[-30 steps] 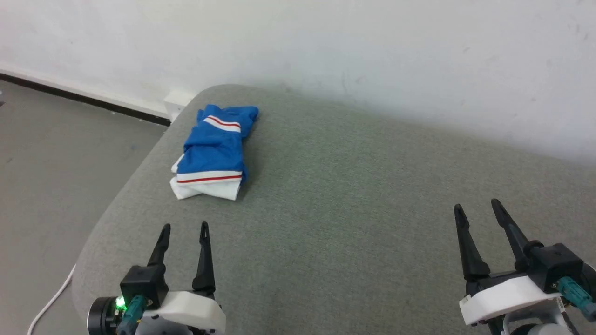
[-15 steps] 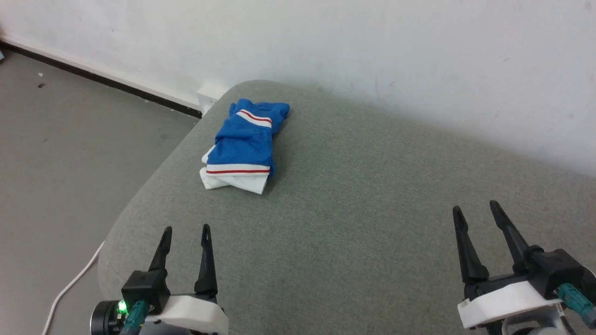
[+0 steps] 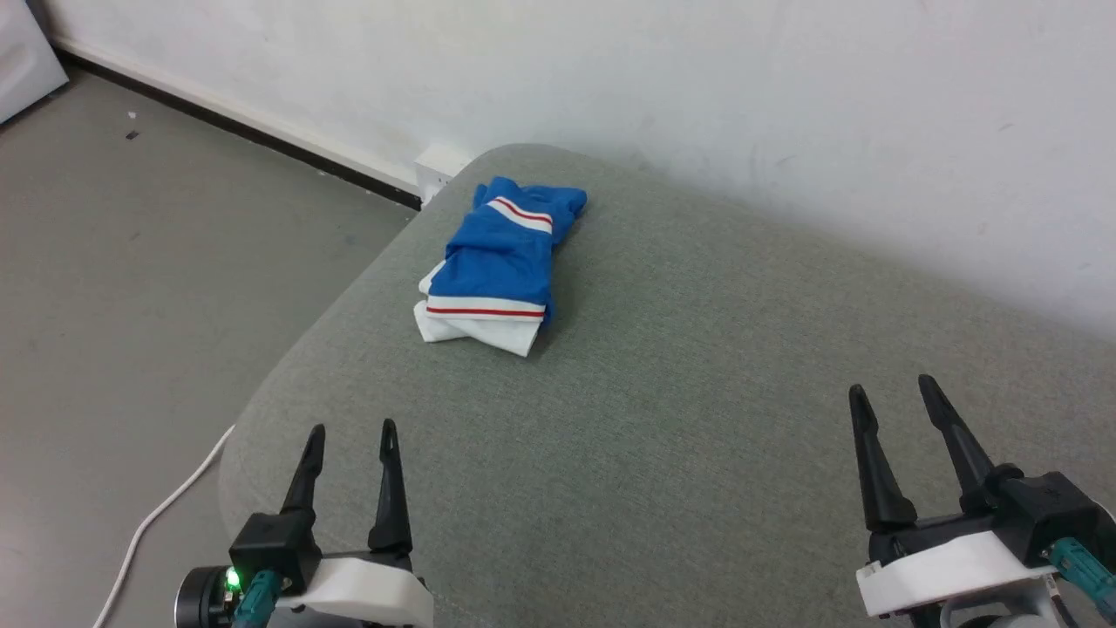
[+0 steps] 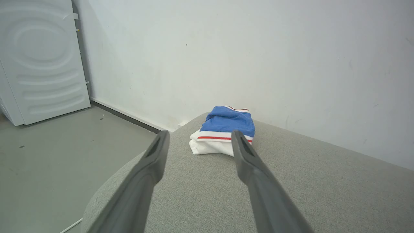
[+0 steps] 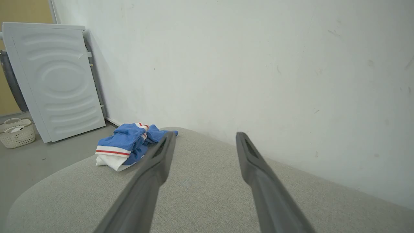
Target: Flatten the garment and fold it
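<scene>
The grey padded bench [image 3: 697, 419] carried the garment [image 3: 501, 266], bunched near its far left corner, well ahead of the left gripper [image 3: 351, 429] and farther from the right gripper [image 3: 891, 386]. Both grippers had fingers parted, holding nothing.

Bright, soft, even light fills every view. The garment [image 3: 501, 262] throws only a faint shadow along its right edge, and a diffuse grey band shades the foot of the wall [image 3: 785, 131]. In the wrist views the near fingers [image 4: 255, 181] look soft and upright lines lean toward the edges.
</scene>
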Motion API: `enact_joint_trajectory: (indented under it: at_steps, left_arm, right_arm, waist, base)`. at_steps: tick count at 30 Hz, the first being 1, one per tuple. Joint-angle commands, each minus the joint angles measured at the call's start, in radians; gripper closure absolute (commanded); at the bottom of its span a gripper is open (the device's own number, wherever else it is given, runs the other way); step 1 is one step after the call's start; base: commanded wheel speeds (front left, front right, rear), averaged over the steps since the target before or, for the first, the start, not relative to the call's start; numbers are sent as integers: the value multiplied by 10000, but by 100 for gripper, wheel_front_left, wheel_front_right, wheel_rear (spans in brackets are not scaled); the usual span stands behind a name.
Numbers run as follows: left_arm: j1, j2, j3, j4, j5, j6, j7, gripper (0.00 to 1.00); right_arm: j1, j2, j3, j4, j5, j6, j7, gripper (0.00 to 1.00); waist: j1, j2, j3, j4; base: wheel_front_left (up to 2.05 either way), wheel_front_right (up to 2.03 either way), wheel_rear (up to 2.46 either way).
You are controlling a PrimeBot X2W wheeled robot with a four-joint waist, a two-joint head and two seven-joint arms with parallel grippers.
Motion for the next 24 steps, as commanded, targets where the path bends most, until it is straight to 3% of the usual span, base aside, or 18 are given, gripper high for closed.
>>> enact_joint_trajectory:
  at_steps: [1, 24]
  left_arm:
    - [175, -14, -50, 46, -106, 81, -134, 0]
    - [282, -17, -295, -23, -408, 338, -485, 0]
  right_arm:
    - [67, 30, 3, -44, 112, -8, -119, 0]
    - [169, 36, 49, -51, 275, -9, -469, 0]
  waist:
    - [0, -2, 28, 104]
    - [0, -2, 103, 838]
  base:
    - [0, 0, 0]
    - [0, 0, 0]
